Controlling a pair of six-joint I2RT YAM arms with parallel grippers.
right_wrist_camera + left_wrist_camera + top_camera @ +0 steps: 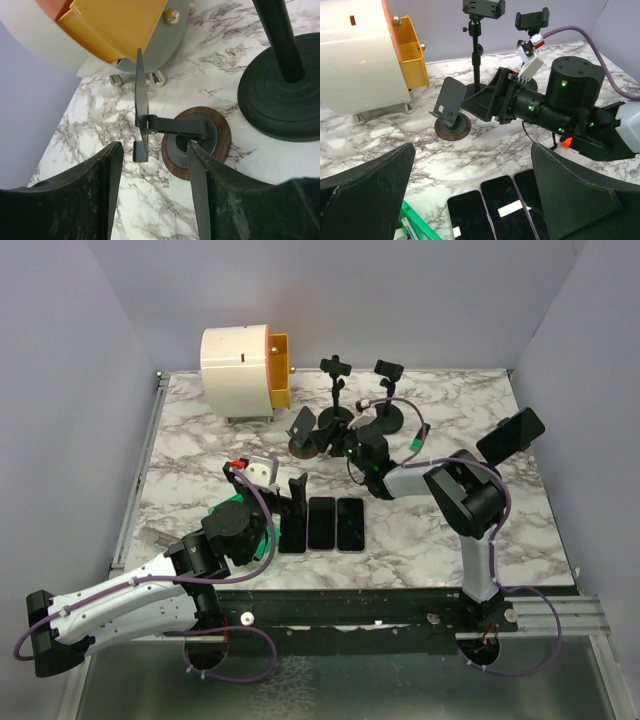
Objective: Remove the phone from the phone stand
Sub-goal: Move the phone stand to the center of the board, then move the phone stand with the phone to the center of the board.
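Right fingers [240, 210] sit part open with nothing in them, tips straddling the small stand [200, 131], whose plate looks bare. Left fingers [365, 200] gape wide, empty, high above three phones [502, 205] lying flat in a row on the surface [485, 150]. Risk: any closing or sideways move on the right snags the plate and tips or drags that light stand into the tall stand's base [280, 100] beside it. Can't tell if the dark phone-like slab [511, 434] far right sits on a stand.

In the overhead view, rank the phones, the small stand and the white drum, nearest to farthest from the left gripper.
1. Phones, lying nearest the left gripper.
2. Small stand, mid-table behind it.
3. White drum, back left corner.
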